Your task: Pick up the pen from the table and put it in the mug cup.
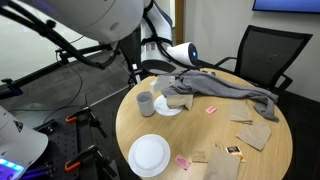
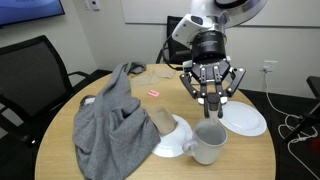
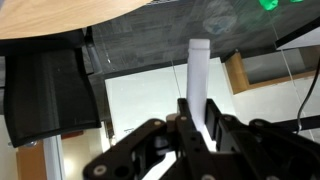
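Observation:
My gripper point(image 2: 210, 92) hangs above the light wood table point(image 2: 61, 168), a little behind and above the small grey mug cup point(image 2: 207, 145). It is shut on the pen point(image 3: 197, 80), a whitish stick that stands out from between the fingers point(image 3: 197, 125) in the wrist view. In an exterior view the pen is only a thin sliver between the fingers point(image 2: 210, 100). The mug also shows in an exterior view point(image 1: 145, 103), next to the low white dish point(image 1: 168, 106). My gripper there point(image 1: 160, 78) is partly hidden by the arm.
A flat white plate point(image 2: 245, 120) lies beside the mug. A low white dish point(image 2: 172, 142) holds a brown object. A grey cloth point(image 2: 112, 120) covers much of the table. Brown napkins point(image 1: 252, 132) and small pink packets point(image 1: 183, 161) are scattered about. Black chairs point(image 1: 265, 55) stand around it.

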Robot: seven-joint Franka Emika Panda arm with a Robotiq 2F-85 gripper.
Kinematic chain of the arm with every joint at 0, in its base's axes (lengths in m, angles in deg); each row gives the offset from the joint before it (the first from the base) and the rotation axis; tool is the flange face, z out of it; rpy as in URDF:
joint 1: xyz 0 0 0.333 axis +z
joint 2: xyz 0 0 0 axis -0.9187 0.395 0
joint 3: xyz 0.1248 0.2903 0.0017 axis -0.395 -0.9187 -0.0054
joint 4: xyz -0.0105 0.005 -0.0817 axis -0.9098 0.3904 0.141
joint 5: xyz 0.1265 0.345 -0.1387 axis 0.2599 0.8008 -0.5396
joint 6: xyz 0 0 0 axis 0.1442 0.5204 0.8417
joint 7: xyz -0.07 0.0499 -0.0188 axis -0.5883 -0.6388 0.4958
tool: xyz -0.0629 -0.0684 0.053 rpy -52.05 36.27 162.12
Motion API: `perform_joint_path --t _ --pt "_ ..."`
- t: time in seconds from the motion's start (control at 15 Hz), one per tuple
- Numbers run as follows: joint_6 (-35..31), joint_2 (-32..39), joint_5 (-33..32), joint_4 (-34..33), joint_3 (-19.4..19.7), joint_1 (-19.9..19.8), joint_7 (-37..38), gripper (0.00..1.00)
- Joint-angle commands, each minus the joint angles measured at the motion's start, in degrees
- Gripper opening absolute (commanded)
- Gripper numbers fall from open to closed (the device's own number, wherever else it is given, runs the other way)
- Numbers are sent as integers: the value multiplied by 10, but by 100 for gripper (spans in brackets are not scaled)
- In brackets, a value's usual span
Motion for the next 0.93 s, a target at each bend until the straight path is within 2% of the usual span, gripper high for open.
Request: perform_joint_path --t 0.0,0.33,0.6,0.73,0.8,0.87 --pt "27 -26 28 -15 42 38 -49 5" --pt "8 -35 35 -20 94 78 -120 5" --pt "18 -44 60 -31 131 108 -160 7" --pt "20 -53 71 -34 152 129 -170 26" --pt "20 -59 76 -35 163 141 -172 47" --pt "21 -64 79 -36 173 153 -176 51"
